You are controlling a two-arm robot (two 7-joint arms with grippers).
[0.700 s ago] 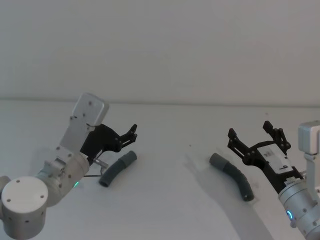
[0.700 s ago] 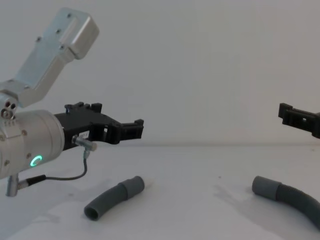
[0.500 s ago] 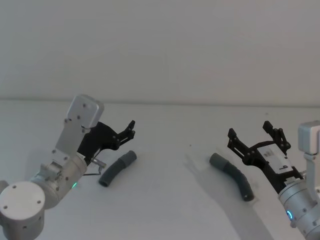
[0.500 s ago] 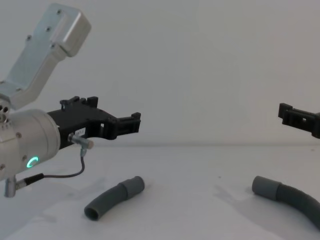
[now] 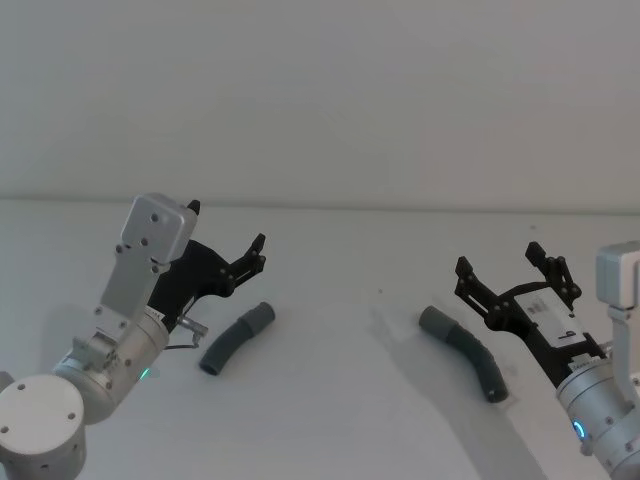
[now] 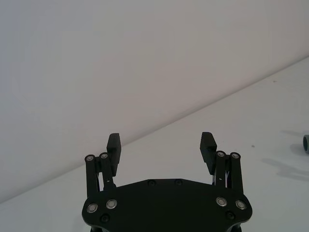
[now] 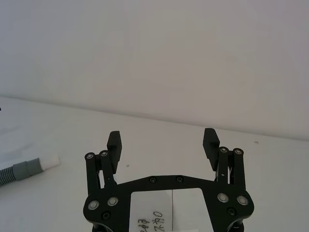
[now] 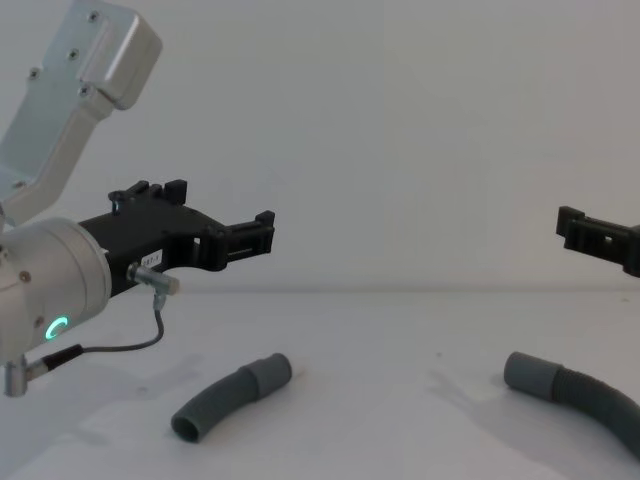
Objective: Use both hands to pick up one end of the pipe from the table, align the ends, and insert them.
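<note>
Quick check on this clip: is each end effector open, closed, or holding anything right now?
Left end effector: open, empty, raised near the short tube.
Right end effector: open, empty, near the ribbed hose.

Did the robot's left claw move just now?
Yes. The left gripper has risen and drawn back toward the robot's left, farther above the short grey tube, which lies in the same spot on the table.

The plain white matte table (image 5: pixel 330 420) bore a short, curved dark grey plastic tube (image 5: pixel 236 338) at nine o'clock and a longer ribbed grey hose (image 5: pixel 470 352) at three.
</note>
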